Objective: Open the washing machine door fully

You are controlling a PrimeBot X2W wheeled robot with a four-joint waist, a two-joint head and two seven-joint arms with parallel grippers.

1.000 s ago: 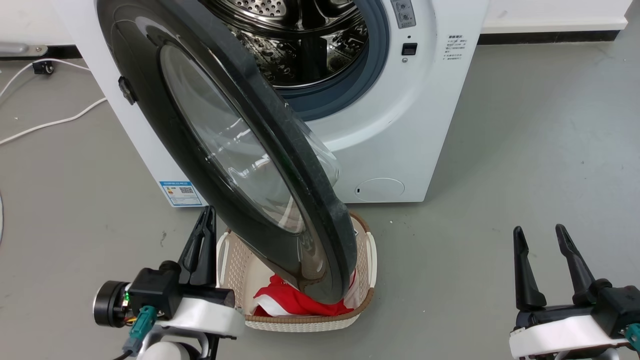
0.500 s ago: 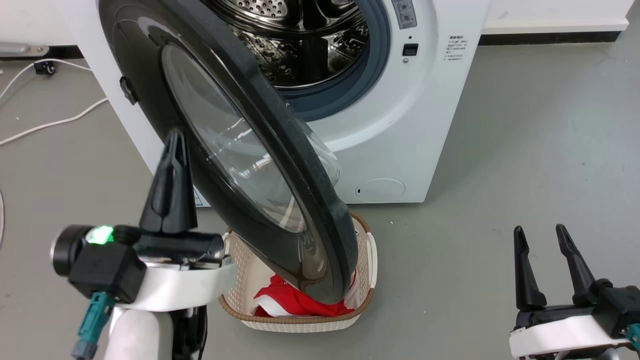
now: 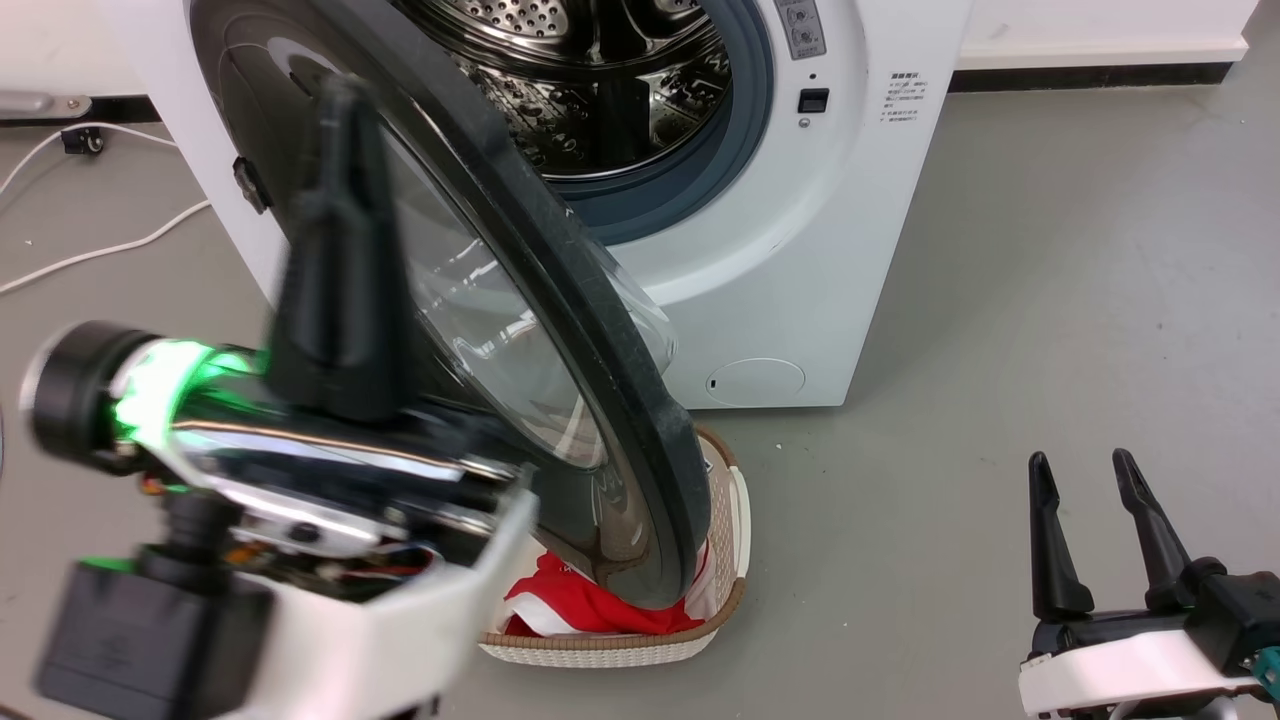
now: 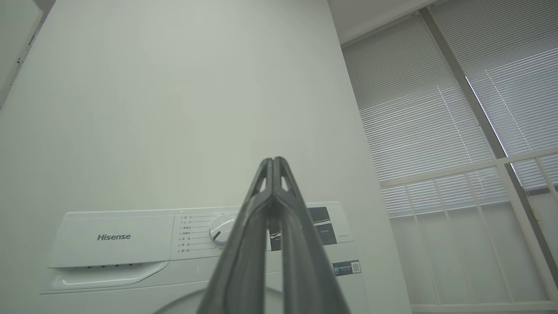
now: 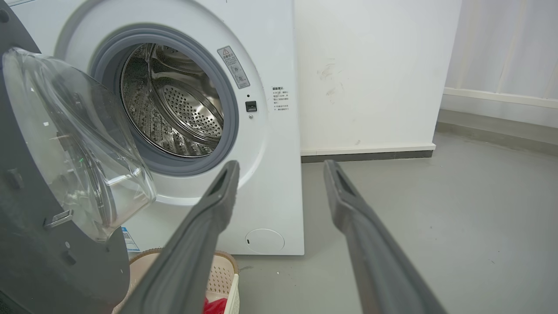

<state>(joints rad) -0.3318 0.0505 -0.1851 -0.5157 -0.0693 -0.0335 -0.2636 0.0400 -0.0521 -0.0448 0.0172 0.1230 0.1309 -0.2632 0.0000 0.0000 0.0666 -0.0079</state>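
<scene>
- left claw (image 4: 273, 161) closed, empty, up in front of washing machine door (image 3: 615, 380)
- door partly open, above laundry basket (image 3: 735, 560)
- right claw (image 3: 1080, 458) open, low over floor (image 3: 1000, 300)

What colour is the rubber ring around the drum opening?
Grey, slightly bluish; the gasket shows best in the right wrist view.

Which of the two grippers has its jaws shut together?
The left gripper: its jaws are pressed together at the tips. The right gripper, low at the right of the head view, holds its jaws clearly apart.
</scene>
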